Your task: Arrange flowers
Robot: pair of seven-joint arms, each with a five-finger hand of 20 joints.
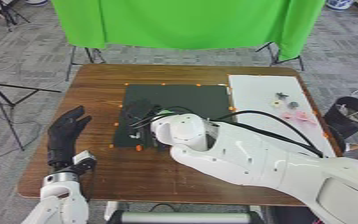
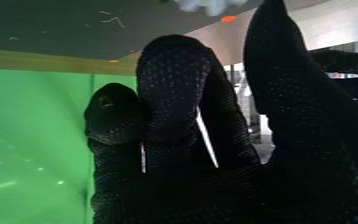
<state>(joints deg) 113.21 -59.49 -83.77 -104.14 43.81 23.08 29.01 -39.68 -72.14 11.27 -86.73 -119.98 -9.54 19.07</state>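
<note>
My right hand [image 2: 174, 75], loosely open, empty over the dark mat [image 1: 180, 94], might clip the pale flower [image 2: 211, 5] if I swing wide.

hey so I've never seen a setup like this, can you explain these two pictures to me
This is a two-armed white robot at a wooden table. One picture looks down from its head; the other comes from its right wrist. Its left hand, gloved in black, is open at the table's left side. Its right hand is over the dark mat, open, holding nothing I can make out. Small decorative flowers lie on the white board to the right.
</note>
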